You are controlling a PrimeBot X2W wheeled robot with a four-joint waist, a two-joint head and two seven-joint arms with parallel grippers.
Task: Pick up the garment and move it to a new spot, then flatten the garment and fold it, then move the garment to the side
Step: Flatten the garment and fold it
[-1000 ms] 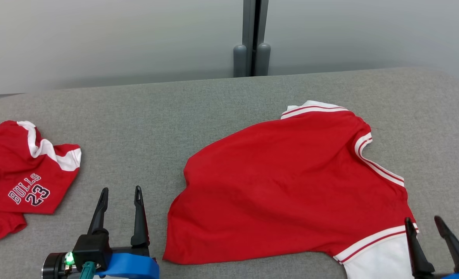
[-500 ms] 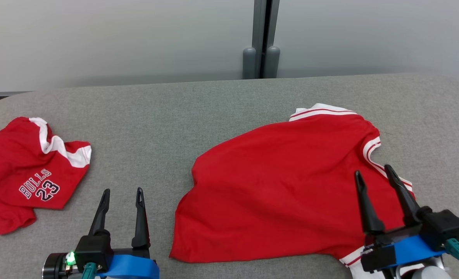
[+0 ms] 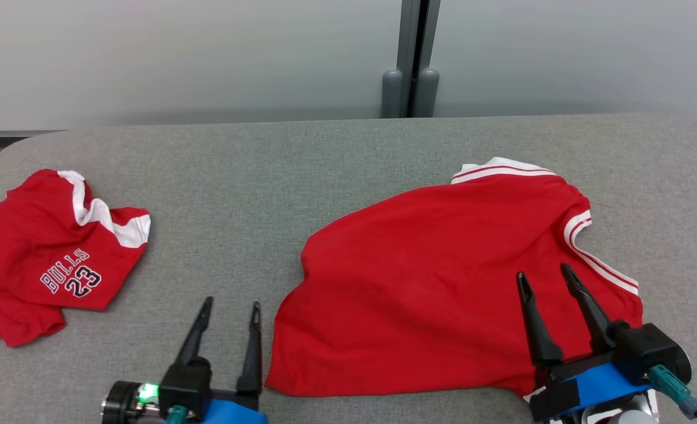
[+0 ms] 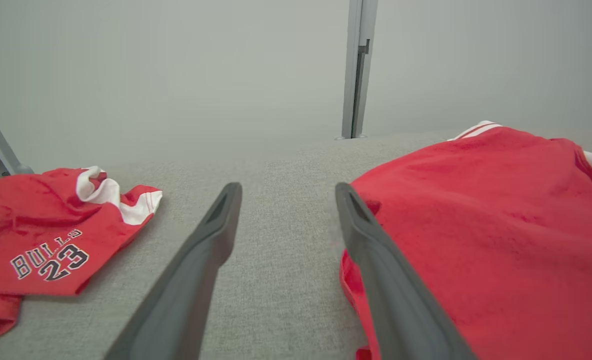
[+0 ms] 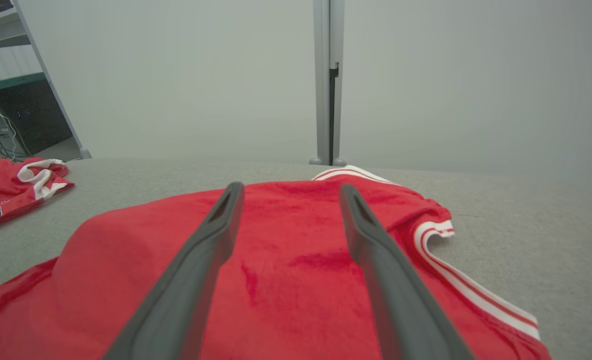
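Note:
The garment (image 3: pixel 431 282) is a large red top with white striped trims, spread on the right half of the grey table (image 3: pixel 266 176). My right gripper (image 3: pixel 543 272) stands open over its right part, near the striped sleeve edge; red cloth (image 5: pixel 286 280) lies below the fingers, with nothing held. My left gripper (image 3: pixel 231 303) is open above bare table just left of the garment's lower left edge. In the left wrist view the left gripper (image 4: pixel 287 187) has its right finger alongside the garment's edge (image 4: pixel 501 225). The right gripper (image 5: pixel 291 186) points toward the far collar.
A second red jersey (image 3: pixel 48 259) printed BULLS 23 lies crumpled at the table's left end (image 4: pixel 36 230) (image 5: pixel 6 190). A grey post (image 3: pixel 412 88) stands behind the table against a pale wall. Bare grey table lies between the two garments.
The head camera has shifted, sliding the scene right. My right gripper rose from the lower right corner to over the garment's right part. My left gripper moved right, toward the garment's edge.

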